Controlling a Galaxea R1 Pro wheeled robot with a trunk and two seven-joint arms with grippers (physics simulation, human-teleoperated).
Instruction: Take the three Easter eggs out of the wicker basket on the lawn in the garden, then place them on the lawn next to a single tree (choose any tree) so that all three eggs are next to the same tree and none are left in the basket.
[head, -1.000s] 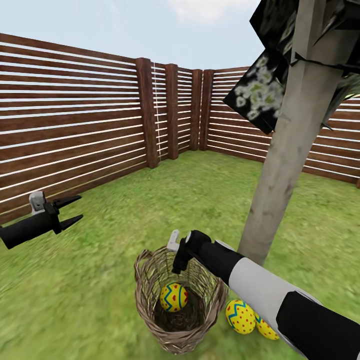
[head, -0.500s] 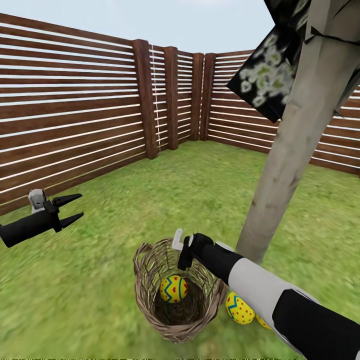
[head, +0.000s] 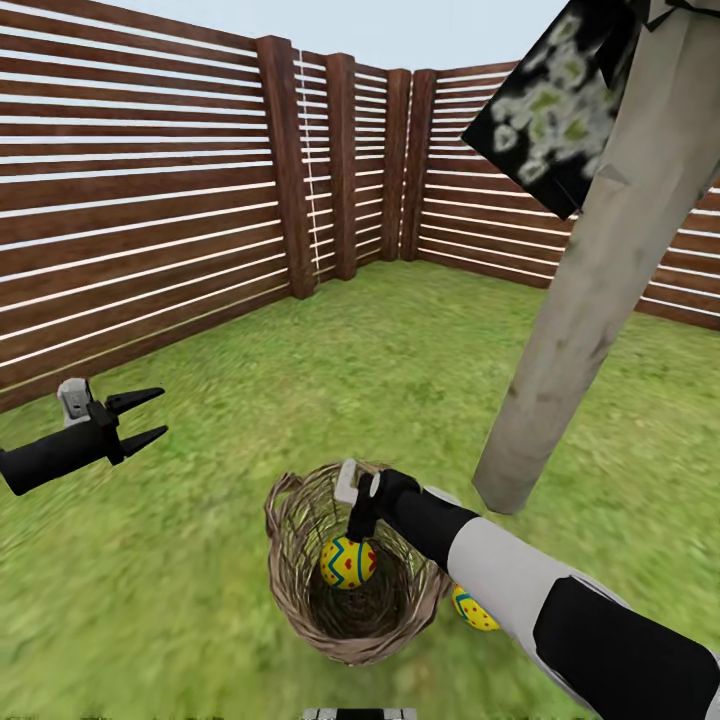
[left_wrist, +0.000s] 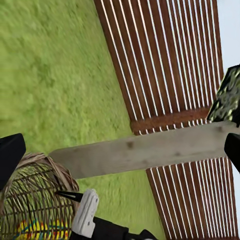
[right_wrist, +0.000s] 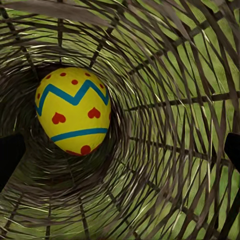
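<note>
The right claw is pointed down into the basket, just above the one egg left inside; whether it's spread or pinched can't really be told. The left claw is held out over the lawn, fingers spread, nothing in it. Compared with a second ago, the right claw has been lowered deeper into the basket. Another egg is seen on the grass near the tree.

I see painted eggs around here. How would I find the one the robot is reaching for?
Start at the pale tree trunk rising from the lawn, then look beside its base for the wicker basket. The egg lies in the basket's bottom, under the right hand. Another egg lies outside on the grass.
</note>
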